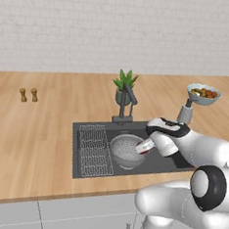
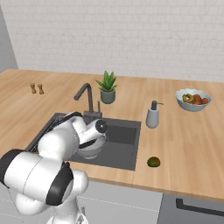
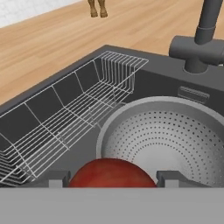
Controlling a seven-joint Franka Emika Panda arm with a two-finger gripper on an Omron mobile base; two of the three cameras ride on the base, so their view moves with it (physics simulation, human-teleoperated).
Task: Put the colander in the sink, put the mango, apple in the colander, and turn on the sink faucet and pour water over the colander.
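Squarely between the jaws sits the apple (image 3: 111, 173).

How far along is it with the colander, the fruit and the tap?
Done: the colander sits in the sink. In hand: the gripper holds the apple between its fingers over the colander's rim, not yet dropped in. Left: the mango lies on the counter right of the sink, and no water runs from the sink faucet.

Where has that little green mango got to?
The mango lies on the wooden counter in the right base view, just past the sink's right front corner, in front of the soap dispenser.
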